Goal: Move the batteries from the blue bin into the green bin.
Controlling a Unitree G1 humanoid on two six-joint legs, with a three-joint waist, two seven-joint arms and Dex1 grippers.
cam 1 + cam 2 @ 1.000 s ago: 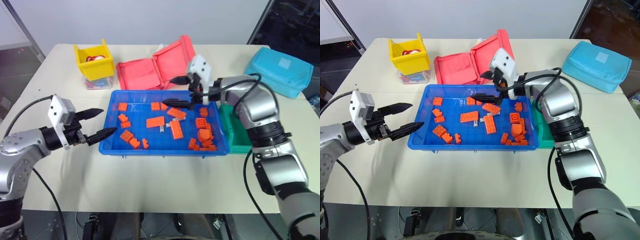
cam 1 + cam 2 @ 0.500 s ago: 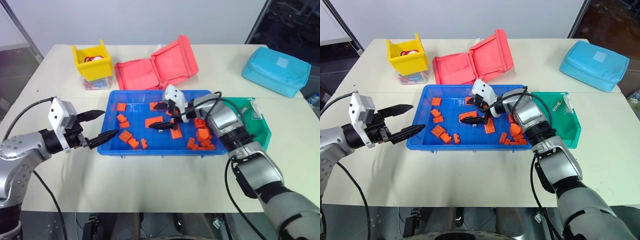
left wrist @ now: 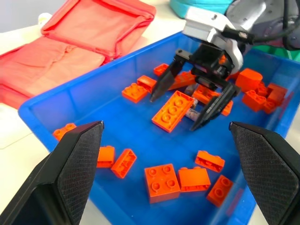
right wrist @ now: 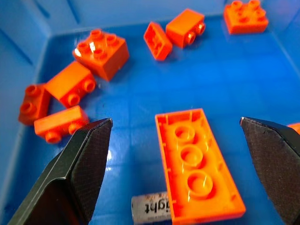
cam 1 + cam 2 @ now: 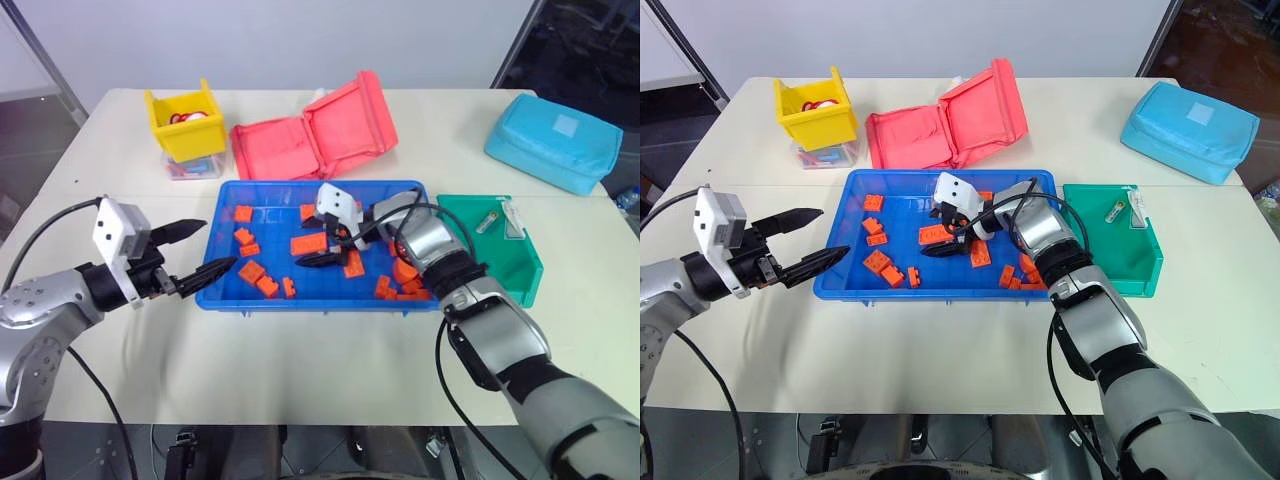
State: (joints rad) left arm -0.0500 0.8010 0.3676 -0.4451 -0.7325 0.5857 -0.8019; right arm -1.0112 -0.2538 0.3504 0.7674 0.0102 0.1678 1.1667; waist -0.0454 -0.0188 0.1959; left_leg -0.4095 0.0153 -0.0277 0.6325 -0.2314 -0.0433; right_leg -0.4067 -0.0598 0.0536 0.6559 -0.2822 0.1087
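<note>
We see our right end effector (image 3: pixel 197 101) spread wide inside the blue bin (image 5: pixel 222 272) over a battery (image 4: pixel 151 209) lying flat, its long axis left-right, partly under an orange brick (image 4: pixel 197 166), while our left end effector (image 5: pixel 196 249) hangs open outside.

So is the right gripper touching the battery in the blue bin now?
Apart. In the right wrist view the battery lies on the blue bin floor between the open right gripper fingers, blue floor showing on both sides.

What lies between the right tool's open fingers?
In the right wrist view: an upturned orange brick and, beside it, a battery on the blue bin floor.
</note>
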